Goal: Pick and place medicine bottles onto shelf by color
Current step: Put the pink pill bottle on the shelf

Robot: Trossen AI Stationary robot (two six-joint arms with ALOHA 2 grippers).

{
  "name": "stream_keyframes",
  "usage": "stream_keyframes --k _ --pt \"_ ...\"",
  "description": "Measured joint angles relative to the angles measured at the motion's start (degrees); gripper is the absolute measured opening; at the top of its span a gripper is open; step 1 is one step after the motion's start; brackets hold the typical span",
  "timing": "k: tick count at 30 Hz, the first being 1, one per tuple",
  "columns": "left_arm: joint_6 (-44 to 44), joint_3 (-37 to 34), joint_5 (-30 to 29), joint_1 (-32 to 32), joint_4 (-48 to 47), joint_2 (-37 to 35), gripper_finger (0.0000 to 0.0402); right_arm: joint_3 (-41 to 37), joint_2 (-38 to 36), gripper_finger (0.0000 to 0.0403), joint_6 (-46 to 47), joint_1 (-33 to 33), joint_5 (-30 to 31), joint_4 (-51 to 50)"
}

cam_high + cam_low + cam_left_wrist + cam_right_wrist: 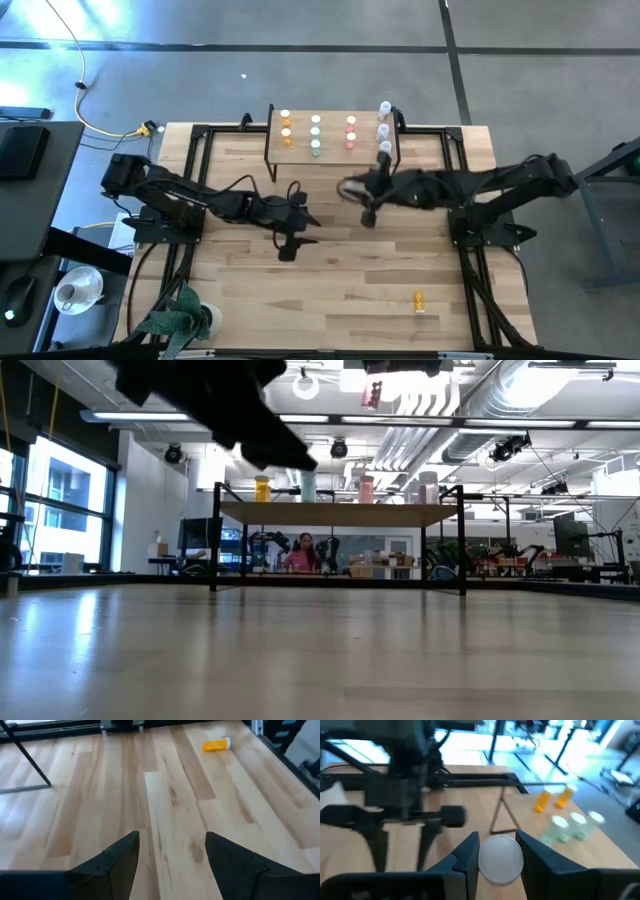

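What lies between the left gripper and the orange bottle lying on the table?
Only bare tabletop lies between the left gripper and the orange bottle, as the left wrist view shows.

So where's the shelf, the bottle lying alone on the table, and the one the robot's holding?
shelf (pixel 333 139): high view, bare wood top between bottle columns.
lone orange bottle (pixel 216 744): left wrist view, its orange body.
held bottle (pixel 500 859): right wrist view, its white cap.

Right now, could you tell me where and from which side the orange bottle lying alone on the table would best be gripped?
The orange bottle lies on its side, white cap at one end, nothing beside it. Probably best taken from straight above, fingers closing across the orange body near its middle, not the cap. The left gripper is open and faces it.
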Motion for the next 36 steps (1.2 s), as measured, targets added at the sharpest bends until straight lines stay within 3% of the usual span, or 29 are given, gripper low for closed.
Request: stream_keyframes --k 7,16,22,36 --pt "-2.73 -8.79 6.26 1.94 15.01 -0.02 0.0218 4.01 0.02 0.0097 4.38 -11.12 -6.30 -6.26" --pt "-2.73 -9.40 9.37 2.06 16.60 -2.06 0.0218 4.13 0.24 0.0097 10.40 -22.34 -14.40 -8.95" --pt "-2.73 -9.41 9.34 2.01 16.43 -4.52 0.0218 4.19 1.66 0.0097 12.47 -24.40 -15.02 -9.91" --pt "-2.73 -9.40 9.37 1.90 15.75 -5.14 0.0218 4.15 13.88 0.0097 13.49 -26.30 -16.06 -6.07"
